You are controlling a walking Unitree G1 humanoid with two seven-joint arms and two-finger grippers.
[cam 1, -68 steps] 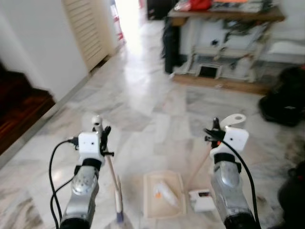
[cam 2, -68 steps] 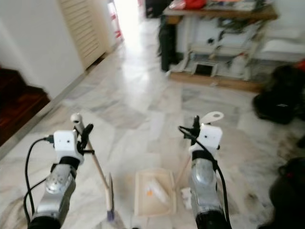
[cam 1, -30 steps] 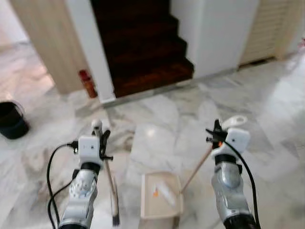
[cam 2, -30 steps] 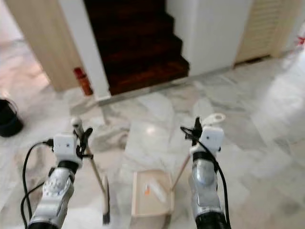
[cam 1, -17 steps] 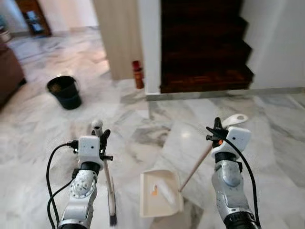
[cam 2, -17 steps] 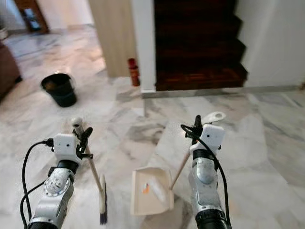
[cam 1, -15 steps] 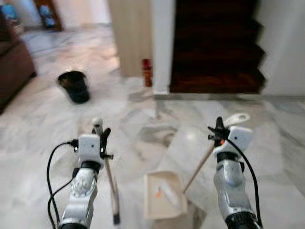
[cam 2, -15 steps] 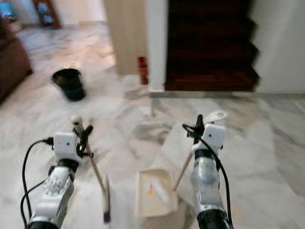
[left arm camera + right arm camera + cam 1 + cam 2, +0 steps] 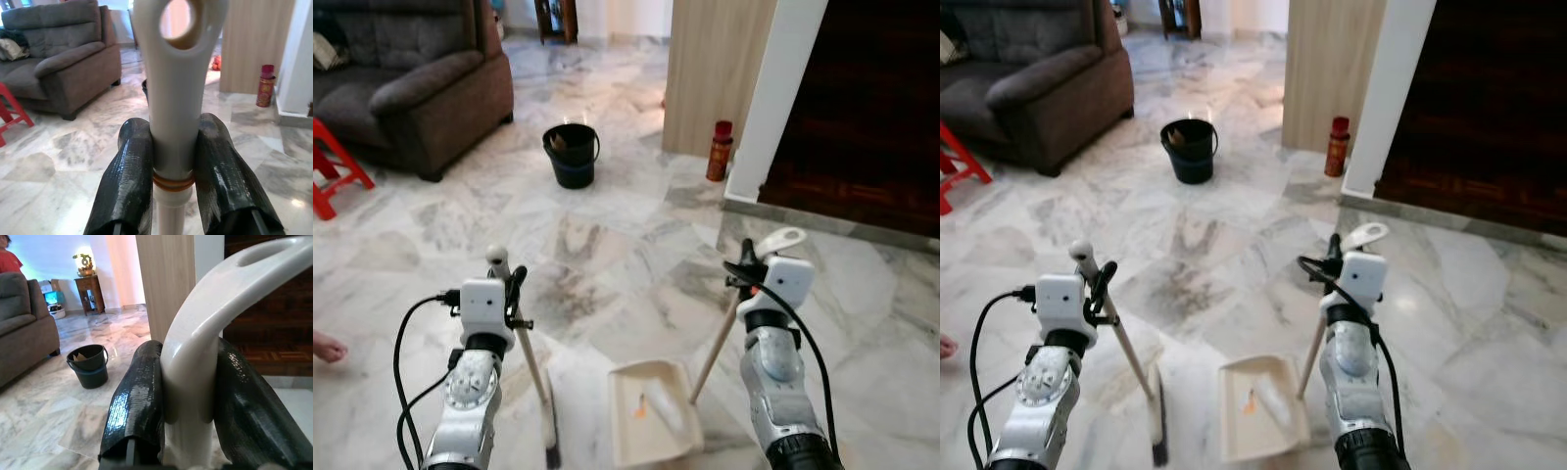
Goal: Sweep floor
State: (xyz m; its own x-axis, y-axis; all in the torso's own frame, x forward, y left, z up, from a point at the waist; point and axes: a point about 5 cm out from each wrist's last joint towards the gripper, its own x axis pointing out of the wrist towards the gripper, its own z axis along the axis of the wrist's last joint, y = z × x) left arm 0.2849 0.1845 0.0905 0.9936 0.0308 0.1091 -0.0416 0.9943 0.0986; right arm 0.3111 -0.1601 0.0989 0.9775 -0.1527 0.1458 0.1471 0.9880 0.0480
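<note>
Left gripper [image 9: 172, 161]: I see it clamped on the broom [image 9: 534, 367] handle.
Right gripper [image 9: 188, 391]: clamped on the dustpan [image 9: 653, 421] handle.
Dustpan: floor, 6 o'clock.
Bucket [image 9: 572, 155]: 11 o'clock.

The broom [image 9: 534, 364] has its bristle end in view just above the bottom edge, but can't tell if it touches the floor. What's sitting in the dustpan [image 9: 651, 412] is too small to make out. Sofa [image 9: 406, 73] and red stool [image 9: 335, 166] run off frame.
</note>
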